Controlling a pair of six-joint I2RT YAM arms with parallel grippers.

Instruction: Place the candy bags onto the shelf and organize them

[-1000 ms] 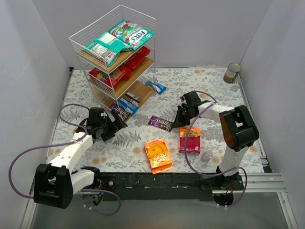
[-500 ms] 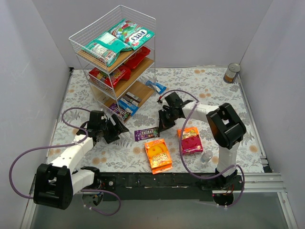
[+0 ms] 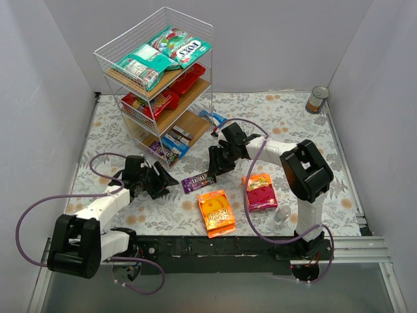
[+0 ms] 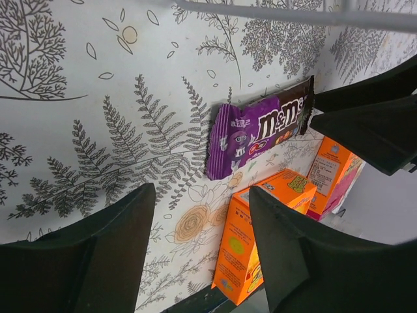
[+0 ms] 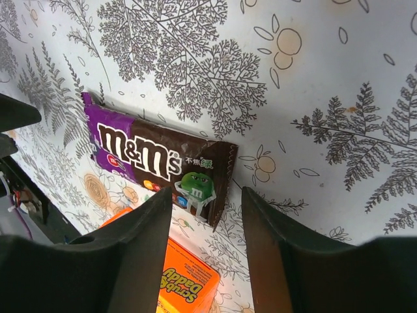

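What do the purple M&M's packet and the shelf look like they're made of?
The purple M&M's packet is probably thin plastic film with a glossy finish: it shows highlights, soft wrinkles and crimped, serrated ends. The shelf has sides of thin white wire in a grid, likely coated metal. Its tiers look like light, matte wooden boards, though laminate cannot be ruled out.

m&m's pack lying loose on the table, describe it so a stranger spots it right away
Start at the white wire shelf and come forward onto the fern-print table. A slim purple-and-brown M&M's pack lies flat there, narrower and darker than the orange box beside it.
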